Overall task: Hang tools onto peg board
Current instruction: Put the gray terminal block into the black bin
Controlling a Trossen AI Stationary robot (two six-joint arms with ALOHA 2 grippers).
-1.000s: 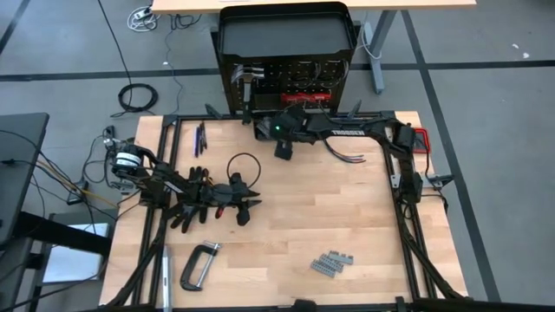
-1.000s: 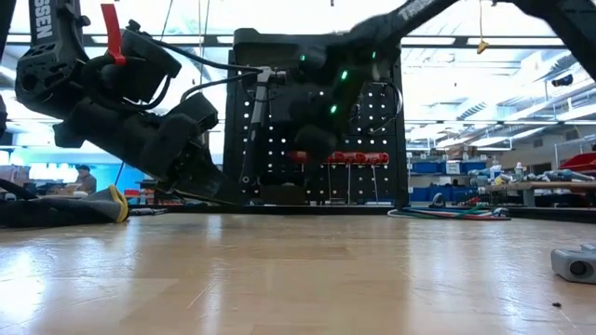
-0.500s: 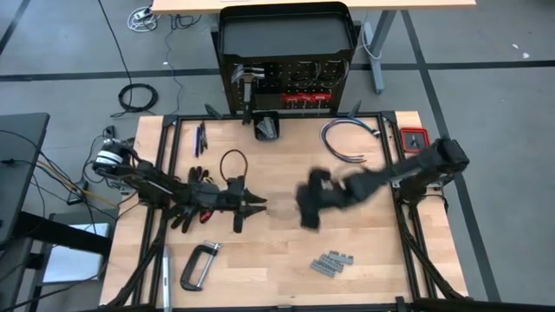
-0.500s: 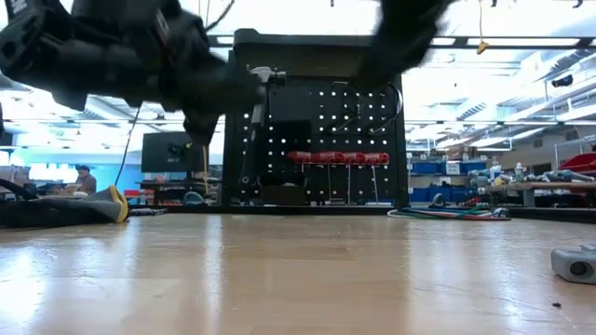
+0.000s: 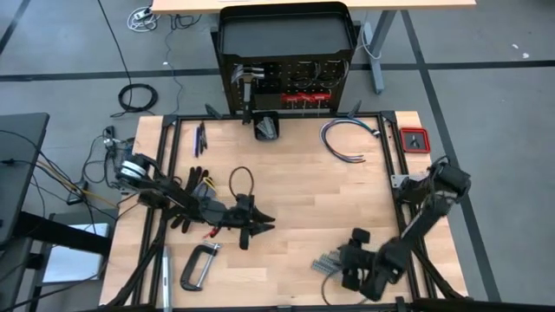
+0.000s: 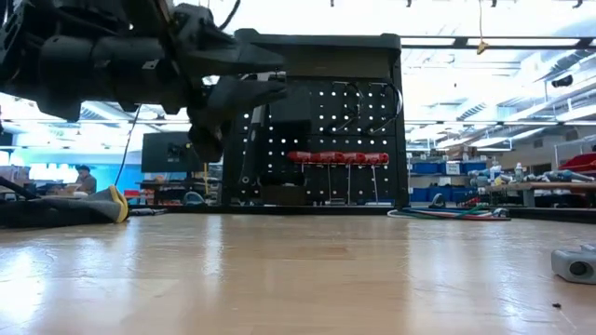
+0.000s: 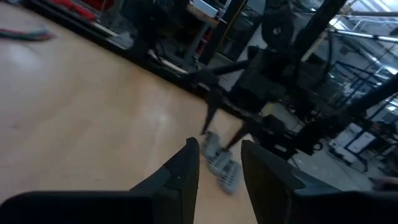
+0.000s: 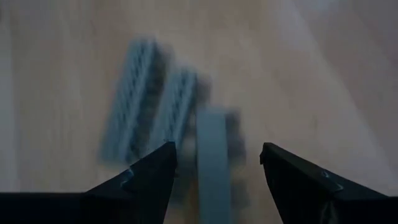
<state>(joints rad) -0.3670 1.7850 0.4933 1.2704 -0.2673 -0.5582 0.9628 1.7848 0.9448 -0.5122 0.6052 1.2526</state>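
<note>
On the left side of the table (image 5: 286, 186), the left end effector (image 5: 257, 223) hangs over the bare wood just right of a pair of black work gloves with a red-handled tool by them; its fingers (image 7: 186, 171) stand partly apart with nothing between them. A grey C-clamp (image 5: 199, 264) lies flat near the front edge, below the gloves, and a few pens (image 5: 199, 137) lie near the back left corner. Behind the table's back edge stands the peg board (image 5: 286, 82), upright, with a hammer (image 5: 250, 82) hanging at its left side and a row of red-handled drivers (image 6: 337, 157) across its middle; a small black box (image 5: 267, 126) sits on the table just in front of it. Right of the box lies a bundle of cables (image 5: 349, 139), and a red case (image 5: 414, 139) rests at the back right corner. Near the front right, the right end effector (image 5: 347, 264) points down at the grey metal pieces (image 8: 168, 118), which lie side by side on the wood; its fingers (image 8: 146, 180) are spread wide on either side of them and grip nothing.
</note>
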